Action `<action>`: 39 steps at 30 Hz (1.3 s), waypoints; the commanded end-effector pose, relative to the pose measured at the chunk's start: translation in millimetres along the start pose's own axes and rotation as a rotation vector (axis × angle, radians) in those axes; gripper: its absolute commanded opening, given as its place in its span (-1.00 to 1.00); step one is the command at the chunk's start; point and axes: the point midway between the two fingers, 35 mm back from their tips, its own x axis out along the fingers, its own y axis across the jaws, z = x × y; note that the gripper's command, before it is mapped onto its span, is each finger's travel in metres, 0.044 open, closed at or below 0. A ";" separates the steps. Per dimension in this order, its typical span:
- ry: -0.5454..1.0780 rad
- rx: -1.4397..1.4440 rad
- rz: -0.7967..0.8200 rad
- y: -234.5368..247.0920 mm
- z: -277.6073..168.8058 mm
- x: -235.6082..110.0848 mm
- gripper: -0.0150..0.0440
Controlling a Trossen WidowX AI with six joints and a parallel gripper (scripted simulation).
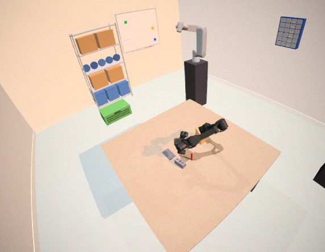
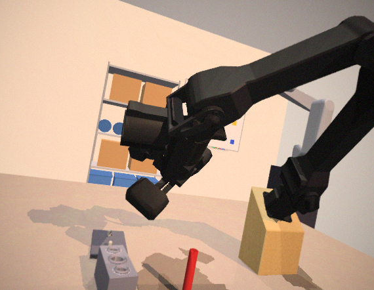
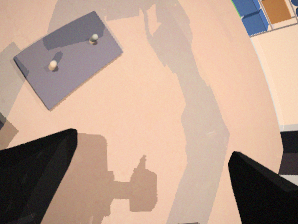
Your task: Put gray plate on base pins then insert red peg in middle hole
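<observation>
The flat gray base (image 1: 168, 154) (image 2: 105, 237) (image 3: 76, 63) with its two small pins lies on the table. The gray plate (image 1: 180, 163) (image 2: 116, 269), a block with three holes in its top, rests on the table right beside the base, not on the pins. The red peg (image 1: 191, 156) (image 2: 190, 269) stands upright a little to the right of the plate. My gripper (image 1: 179, 148) (image 2: 151, 199) (image 3: 156, 149) is open and empty. It hangs above the table near the base, pointing down, with only bare table between the fingers in the wrist view.
A tan box (image 1: 200, 136) (image 2: 273, 243) stands at the foot of my arm. A shelf rack (image 1: 101, 65) with boxes, a green crate (image 1: 115, 112) and a second arm on a dark pedestal (image 1: 196, 81) stand off the table.
</observation>
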 end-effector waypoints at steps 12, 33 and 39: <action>0.696 0.639 0.450 78.2 33.4 -83.2 1.00; 0.699 0.639 0.452 123.7 -2.5 -28.1 1.00; 0.699 0.639 0.452 127.1 -4.7 -24.1 1.00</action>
